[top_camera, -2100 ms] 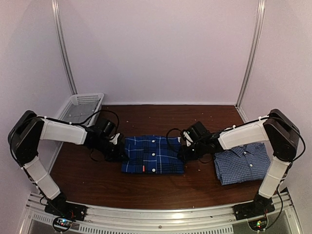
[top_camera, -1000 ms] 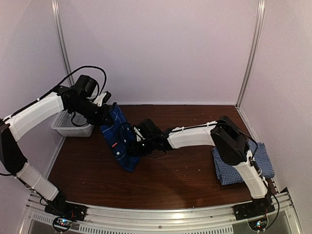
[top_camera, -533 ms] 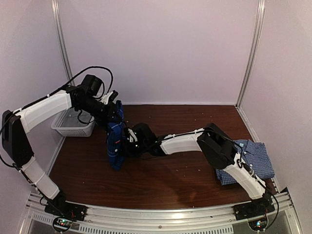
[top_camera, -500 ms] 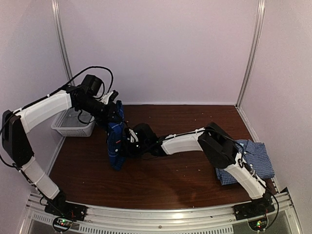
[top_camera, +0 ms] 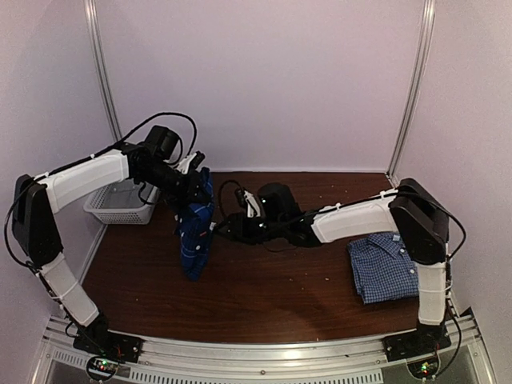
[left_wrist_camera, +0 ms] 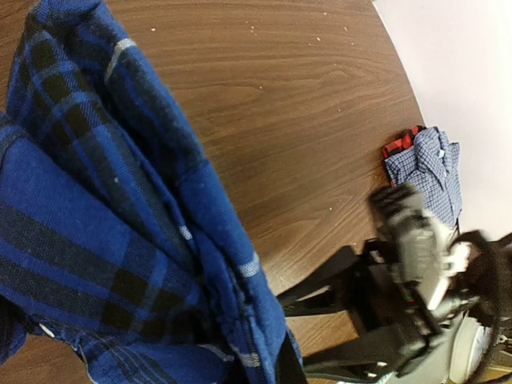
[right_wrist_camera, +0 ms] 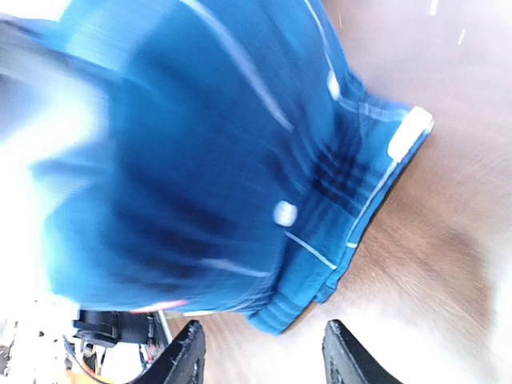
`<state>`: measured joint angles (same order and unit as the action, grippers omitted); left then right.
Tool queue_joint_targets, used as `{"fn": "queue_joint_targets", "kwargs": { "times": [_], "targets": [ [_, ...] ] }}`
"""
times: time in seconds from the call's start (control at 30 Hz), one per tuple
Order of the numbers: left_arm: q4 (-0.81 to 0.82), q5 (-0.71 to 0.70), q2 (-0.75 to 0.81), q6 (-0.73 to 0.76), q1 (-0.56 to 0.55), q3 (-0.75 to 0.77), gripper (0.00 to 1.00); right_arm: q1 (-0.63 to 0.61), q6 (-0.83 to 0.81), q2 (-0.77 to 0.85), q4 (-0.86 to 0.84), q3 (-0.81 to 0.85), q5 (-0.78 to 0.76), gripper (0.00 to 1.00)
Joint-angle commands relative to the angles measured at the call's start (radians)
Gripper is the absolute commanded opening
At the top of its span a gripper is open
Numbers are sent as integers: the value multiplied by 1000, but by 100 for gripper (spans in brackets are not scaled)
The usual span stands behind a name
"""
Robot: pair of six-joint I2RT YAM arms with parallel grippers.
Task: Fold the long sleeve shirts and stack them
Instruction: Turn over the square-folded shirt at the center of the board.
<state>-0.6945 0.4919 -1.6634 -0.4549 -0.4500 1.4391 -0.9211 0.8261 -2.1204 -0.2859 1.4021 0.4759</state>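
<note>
The dark plaid shirt (top_camera: 194,236) hangs bunched from my left gripper (top_camera: 198,182), which is shut on its top edge above the left part of the table. In the left wrist view the plaid cloth (left_wrist_camera: 104,240) fills the left half of the frame and covers my left gripper (left_wrist_camera: 272,370). My right gripper (top_camera: 221,229) is open and empty just right of the hanging shirt. In the right wrist view its fingers (right_wrist_camera: 186,356) stand apart below the blurred shirt (right_wrist_camera: 200,160). The pale check shirt (top_camera: 394,268) lies folded at the right, and it also shows in the left wrist view (left_wrist_camera: 430,164).
A white mesh basket (top_camera: 120,204) stands at the back left, behind the left arm. The brown table (top_camera: 280,288) has metal posts at its back corners and a rail along the near edge. The right arm (left_wrist_camera: 400,320) reaches across the table's middle.
My right gripper has drawn back from the plaid shirt a little to the right. The left gripper still holds the shirt, now hanging straighter and shifted slightly right.
</note>
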Motion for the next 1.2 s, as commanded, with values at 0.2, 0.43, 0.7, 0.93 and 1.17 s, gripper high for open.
{"fn": "queue_joint_targets", "kwargs": {
  "times": [0.2, 0.43, 0.7, 0.93, 1.17],
  "targets": [
    [170, -66, -270, -185, -277, 204, 0, 160, -127, 507, 183, -314, -235, 63],
    [191, -89, -557, -293, -410, 560, 50, 278, -152, 663, 266, -481, -220, 70],
    [234, -180, -343, -289, -337, 297, 57, 266, -175, 578, 278, -506, -211, 72],
    [329, -183, -70, -278, -167, -125, 57, 251, -218, 445, 312, -441, -246, 72],
    [420, -96, 27, -259, -29, -391, 58, 234, -273, 307, 382, -331, -266, 71]
  ]
}}
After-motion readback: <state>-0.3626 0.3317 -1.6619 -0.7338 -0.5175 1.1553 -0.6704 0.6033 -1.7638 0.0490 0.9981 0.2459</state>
